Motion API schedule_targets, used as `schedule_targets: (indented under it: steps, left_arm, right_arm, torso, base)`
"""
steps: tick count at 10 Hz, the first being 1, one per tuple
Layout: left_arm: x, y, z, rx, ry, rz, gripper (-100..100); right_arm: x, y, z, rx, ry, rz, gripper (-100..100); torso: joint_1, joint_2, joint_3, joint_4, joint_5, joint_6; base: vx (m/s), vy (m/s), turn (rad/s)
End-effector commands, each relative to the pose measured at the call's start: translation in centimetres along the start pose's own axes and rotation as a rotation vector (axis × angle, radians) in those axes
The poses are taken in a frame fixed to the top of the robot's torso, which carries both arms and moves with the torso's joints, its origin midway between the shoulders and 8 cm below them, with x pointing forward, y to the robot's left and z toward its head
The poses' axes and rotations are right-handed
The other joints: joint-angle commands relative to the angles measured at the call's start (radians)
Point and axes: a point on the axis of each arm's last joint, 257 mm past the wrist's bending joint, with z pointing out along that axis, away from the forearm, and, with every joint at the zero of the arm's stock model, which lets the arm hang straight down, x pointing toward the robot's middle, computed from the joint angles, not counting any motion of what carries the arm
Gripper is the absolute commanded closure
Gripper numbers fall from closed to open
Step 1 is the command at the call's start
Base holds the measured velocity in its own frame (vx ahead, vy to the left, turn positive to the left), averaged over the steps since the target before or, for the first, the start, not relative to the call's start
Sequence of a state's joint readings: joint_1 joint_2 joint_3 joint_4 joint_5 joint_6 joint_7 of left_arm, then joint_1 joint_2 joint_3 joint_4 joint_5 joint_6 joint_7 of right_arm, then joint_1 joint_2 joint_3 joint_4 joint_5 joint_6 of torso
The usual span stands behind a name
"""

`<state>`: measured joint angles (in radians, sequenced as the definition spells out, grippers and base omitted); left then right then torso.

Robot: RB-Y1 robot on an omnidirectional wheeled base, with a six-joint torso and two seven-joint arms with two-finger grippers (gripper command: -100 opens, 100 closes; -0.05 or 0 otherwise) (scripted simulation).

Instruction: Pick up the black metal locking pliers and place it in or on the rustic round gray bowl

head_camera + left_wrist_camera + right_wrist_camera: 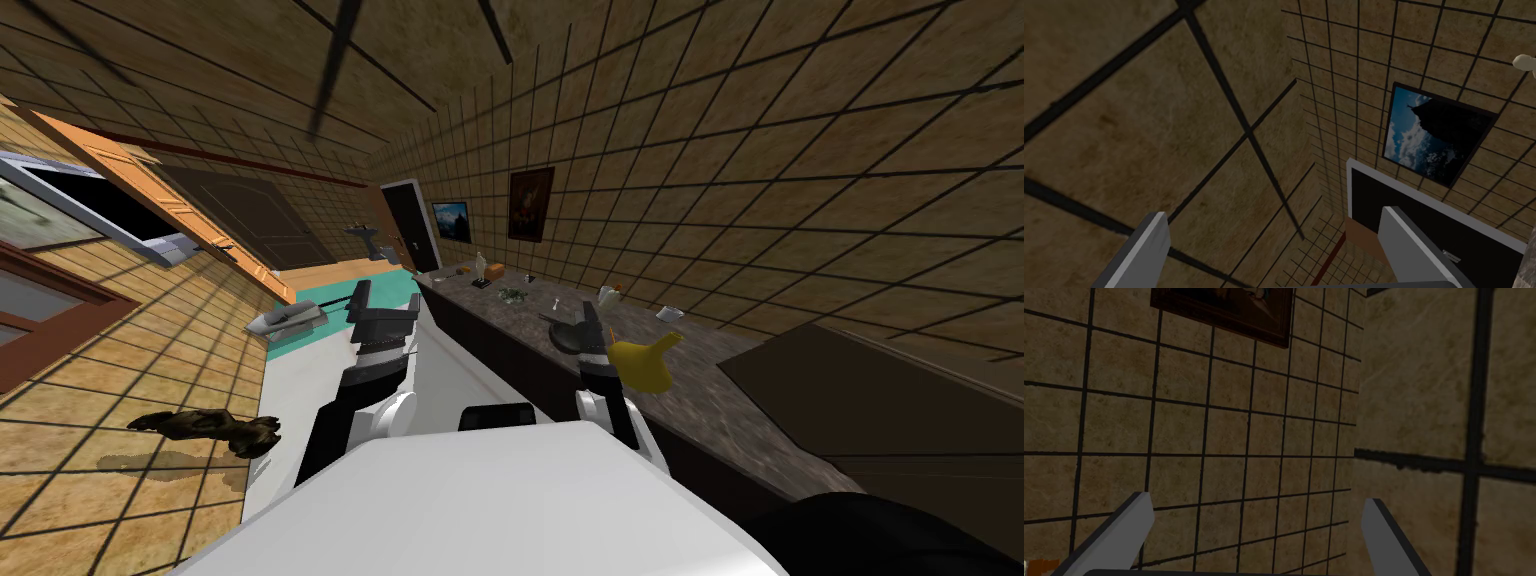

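Task not started: left end effector (pixel 1272 212) and right end effector (pixel 1256 497) both wide open, empty. Can't make out pliers among small items on tabletop (pixel 700 400), robot's 1 o'clock. Dark round bowl (pixel 566 337) sits there too.
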<state>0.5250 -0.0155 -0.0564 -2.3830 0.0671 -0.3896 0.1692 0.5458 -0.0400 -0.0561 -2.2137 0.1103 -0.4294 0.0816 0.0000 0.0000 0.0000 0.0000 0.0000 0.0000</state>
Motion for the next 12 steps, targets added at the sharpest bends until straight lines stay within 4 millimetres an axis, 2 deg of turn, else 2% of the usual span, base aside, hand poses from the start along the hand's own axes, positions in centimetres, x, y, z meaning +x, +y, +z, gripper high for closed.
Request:
schedule_targets:
  steps: [1, 3, 6, 7, 8, 10, 11, 12]
  left_arm:
    - [0.0, 0.0, 0.0, 0.000, 0.000, 0.000, 0]
    - [0.0, 0.0, 0.0, 0.000, 0.000, 0.000, 0]
    - [0.0, 0.0, 0.0, 0.000, 0.000, 0.000, 0]
    - [0.0, 0.0, 0.0, 0.000, 0.000, 0.000, 0]
    - [0.0, 0.0, 0.0, 0.000, 0.000, 0.000, 0]
    - [0.0, 0.0, 0.0, 0.000, 0.000, 0.000, 0]
    - [0.0, 0.0, 0.0, 0.000, 0.000, 0.000, 0]
    - [0.0, 0.0, 0.0, 0.000, 0.000, 0.000, 0]
  right_arm:
    - [0.5, -1.0, -0.2, 0.014, 0.049, -0.050, -100]
    - [1.0, -2.4, -0.6, 0.034, 0.107, -0.116, -100]
    - [1.4, -5.4, -1.5, 0.074, 0.212, -0.248, -100]
    - [1.3, -6.6, -1.9, 0.090, 0.247, -0.297, -100]
    - [1.4, -6.6, -1.9, 0.087, 0.258, -0.305, -100]
    - [1.0, -9.1, -2.7, 0.120, 0.333, -0.413, -100]
    - [1.0, -9.1, -2.7, 0.116, 0.343, -0.420, -100]
    - [0.6, -10.4, -3.1, 0.133, 0.382, -0.479, -100]
  torso:
    - [0.000, 0.000, 0.000, 0.000, 0.000, 0.000]
    - [0.007, 0.000, 0.000, 0.000, 0.001, 0.000]
    - [0.014, -0.001, 0.000, 0.000, 0.003, 0.000]
    - [0.013, -0.001, 0.000, 0.000, 0.003, 0.000]
    - [0.016, -0.001, 0.000, 0.000, 0.003, 0.000]
    - [0.010, 0.000, 0.000, 0.000, 0.002, 0.000]
    - [0.013, 0.000, 0.000, 0.000, 0.003, 0.000]
    - [0.011, 0.000, 0.000, 0.000, 0.003, 0.000]
  base:
    - [0.004, 0.058, 0.019]
    - [0.005, 0.146, 0.017]
    - [0.009, 0.208, 0.015]
    - [0.006, 0.252, 0.026]
    - [0.001, 0.177, -0.010]
    - [0.000, 0.171, 0.027]
    - [0.008, 0.160, -0.006]
    - [0.022, 0.147, 0.018]
